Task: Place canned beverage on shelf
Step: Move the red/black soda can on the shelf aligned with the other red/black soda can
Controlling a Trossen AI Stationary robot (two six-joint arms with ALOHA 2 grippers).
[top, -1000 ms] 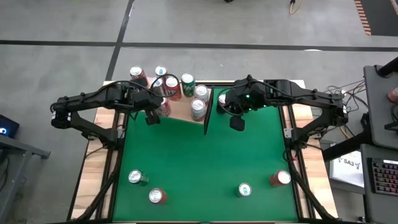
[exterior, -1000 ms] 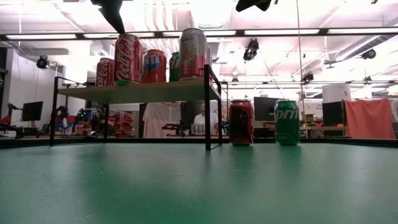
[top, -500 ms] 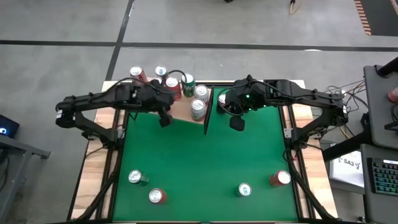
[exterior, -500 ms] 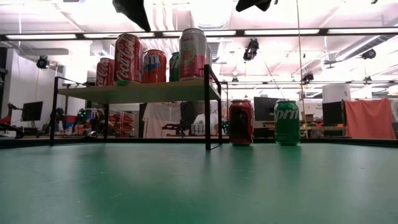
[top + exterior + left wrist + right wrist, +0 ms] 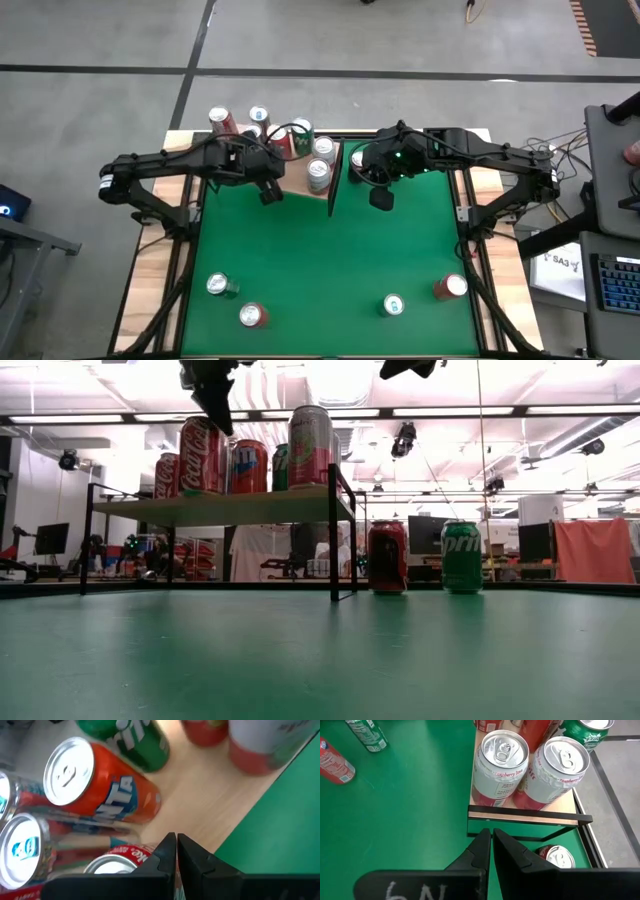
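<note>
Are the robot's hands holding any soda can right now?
No. The left gripper is shut and empty over the shelf; the right gripper is shut and empty beside the shelf's end.

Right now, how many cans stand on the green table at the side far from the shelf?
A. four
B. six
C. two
A: the high view shows four cans there, a green one, a red one, another green one and another red one, all far from the shelf.
</note>
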